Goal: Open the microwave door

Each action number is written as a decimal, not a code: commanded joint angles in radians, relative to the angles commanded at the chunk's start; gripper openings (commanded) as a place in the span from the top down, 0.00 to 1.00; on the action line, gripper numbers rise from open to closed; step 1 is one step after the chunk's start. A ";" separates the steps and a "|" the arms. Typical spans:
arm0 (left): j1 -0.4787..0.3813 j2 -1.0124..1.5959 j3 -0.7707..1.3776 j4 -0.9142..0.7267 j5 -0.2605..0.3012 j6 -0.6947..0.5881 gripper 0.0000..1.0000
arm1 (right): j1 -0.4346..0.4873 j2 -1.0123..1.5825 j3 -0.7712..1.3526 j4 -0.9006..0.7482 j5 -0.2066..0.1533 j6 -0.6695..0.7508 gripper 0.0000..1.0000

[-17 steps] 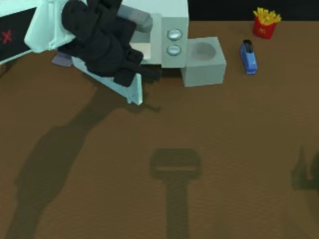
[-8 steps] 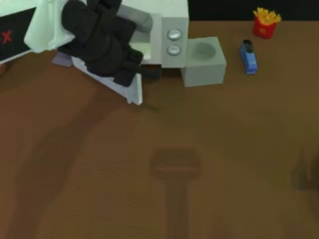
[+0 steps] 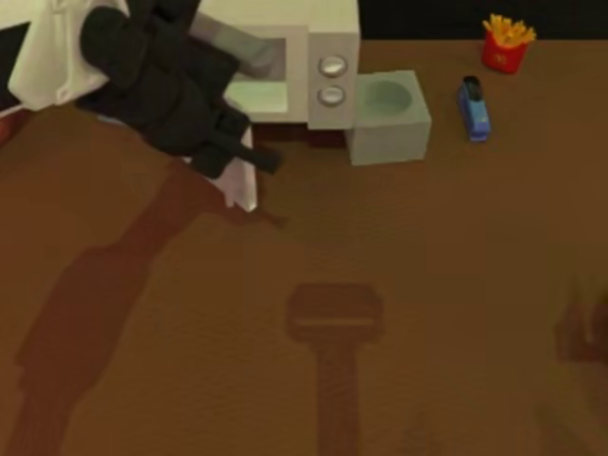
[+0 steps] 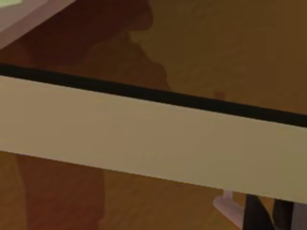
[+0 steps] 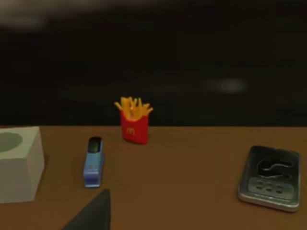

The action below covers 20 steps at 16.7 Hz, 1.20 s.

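You're looking at a brown worktop [image 3: 456,285] crossed by long dark shadows [image 3: 332,361]; beyond its far edge the backdrop [image 5: 192,57] is nearly black.

Brown table [image 3: 427,285] carries the microwave [image 3: 323,38] just beyond the left gripper [image 3: 242,152], a grey cube with round hole [image 3: 388,116] touching its right side, then blue stapler [image 3: 473,107] and red fries box [image 3: 505,43], plus a metal tin [image 5: 269,178].
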 joint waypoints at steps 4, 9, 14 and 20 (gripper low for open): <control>0.004 -0.009 -0.001 0.004 0.007 0.010 1.00 | 0.000 0.000 0.000 0.000 0.000 0.000 0.00; 0.004 -0.009 -0.001 0.004 0.007 0.010 1.00 | 0.000 0.000 0.000 0.000 0.000 0.000 0.00; 0.004 -0.009 -0.001 0.004 0.007 0.010 1.00 | 0.000 0.000 0.000 0.000 0.000 0.000 0.00; 0.004 -0.009 -0.001 0.004 0.007 0.010 1.00 | 0.000 0.000 0.000 0.000 0.000 0.000 0.00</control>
